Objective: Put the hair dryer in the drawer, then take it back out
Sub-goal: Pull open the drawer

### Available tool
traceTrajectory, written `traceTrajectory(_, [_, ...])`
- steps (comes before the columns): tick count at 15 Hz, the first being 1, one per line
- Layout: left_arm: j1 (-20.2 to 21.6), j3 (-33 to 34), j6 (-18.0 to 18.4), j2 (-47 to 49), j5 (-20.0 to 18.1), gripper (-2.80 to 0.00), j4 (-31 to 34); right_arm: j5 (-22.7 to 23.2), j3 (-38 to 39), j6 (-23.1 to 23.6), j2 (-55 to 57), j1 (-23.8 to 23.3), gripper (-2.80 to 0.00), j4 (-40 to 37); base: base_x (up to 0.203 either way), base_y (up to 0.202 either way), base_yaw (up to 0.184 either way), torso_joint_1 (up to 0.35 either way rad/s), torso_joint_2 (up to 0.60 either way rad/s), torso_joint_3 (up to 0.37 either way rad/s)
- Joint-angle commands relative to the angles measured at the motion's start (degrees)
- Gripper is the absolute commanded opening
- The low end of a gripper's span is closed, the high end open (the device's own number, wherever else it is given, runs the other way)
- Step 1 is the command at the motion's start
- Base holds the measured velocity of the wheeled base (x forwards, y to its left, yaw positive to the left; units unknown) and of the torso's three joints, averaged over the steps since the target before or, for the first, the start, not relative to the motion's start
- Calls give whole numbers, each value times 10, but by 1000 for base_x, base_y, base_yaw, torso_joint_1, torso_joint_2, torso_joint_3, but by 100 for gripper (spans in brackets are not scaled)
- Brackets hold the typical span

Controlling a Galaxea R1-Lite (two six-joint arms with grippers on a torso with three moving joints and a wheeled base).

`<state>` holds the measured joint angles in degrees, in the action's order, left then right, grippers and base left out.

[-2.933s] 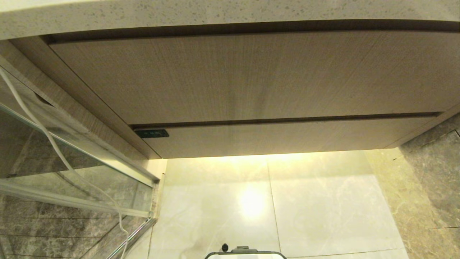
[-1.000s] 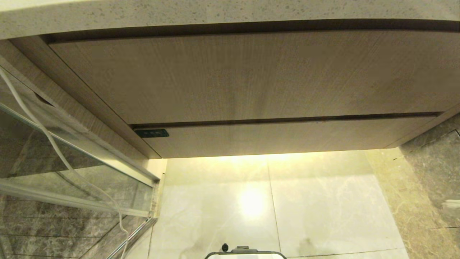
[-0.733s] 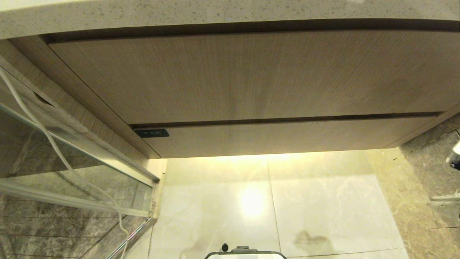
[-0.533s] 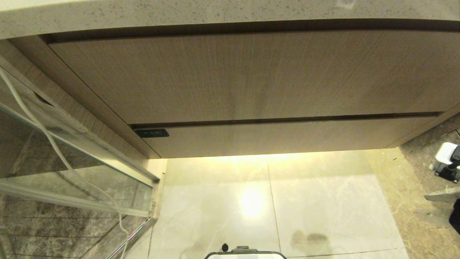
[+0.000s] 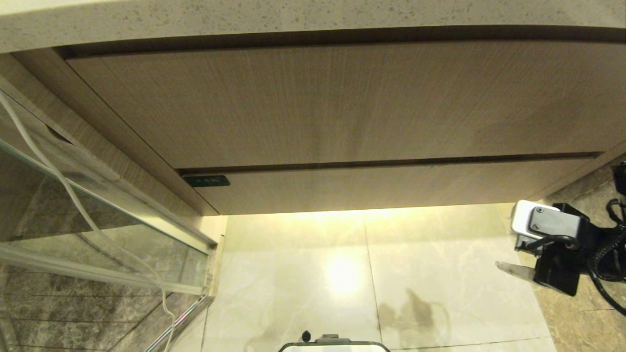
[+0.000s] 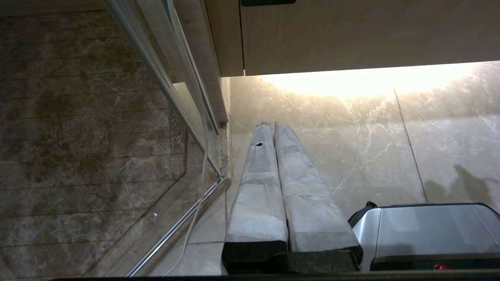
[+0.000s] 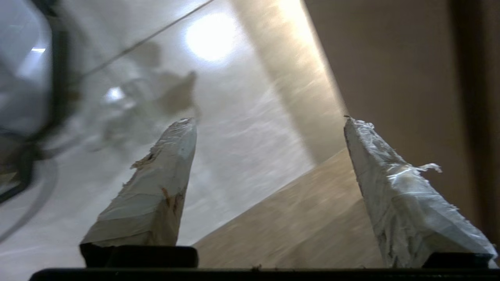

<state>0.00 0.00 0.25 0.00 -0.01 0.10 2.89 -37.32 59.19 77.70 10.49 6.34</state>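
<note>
Drawer (image 5: 381,188) front sits closed; right of it my right gripper (image 7: 269,121) hangs spread, left gripper (image 6: 273,127) pressed together.

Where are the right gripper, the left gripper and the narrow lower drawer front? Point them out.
right gripper (image 7: 269,121): right wrist view, the gap between its open fingertips.
left gripper (image 6: 272,124): left wrist view, where the closed fingertips meet.
drawer front (image 5: 381,186): head view, middle of the strip.
</note>
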Motion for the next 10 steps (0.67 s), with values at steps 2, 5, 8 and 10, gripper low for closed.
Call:
traceTrajectory(2, [0, 0, 0, 0, 0, -280, 0, 18, 46, 47, 100, -3, 0, 194, 0, 0, 0, 0, 0, 0])
traceTrajectory(5, [0, 0, 0, 0, 0, -280, 0, 132, 88, 84, 162, -18, 0, 321, 0, 0, 0, 0, 0, 0])
traceTrajectory(8, [0, 0, 0, 0, 0, -280, 0, 230, 90, 137, 205, -77, 0, 378, 0, 0, 0, 0, 0, 0])
traceTrajectory(10, [0, 0, 0, 0, 0, -280, 0, 269, 84, 159, 231, -109, 0, 408, 0, 0, 0, 0, 0, 0])
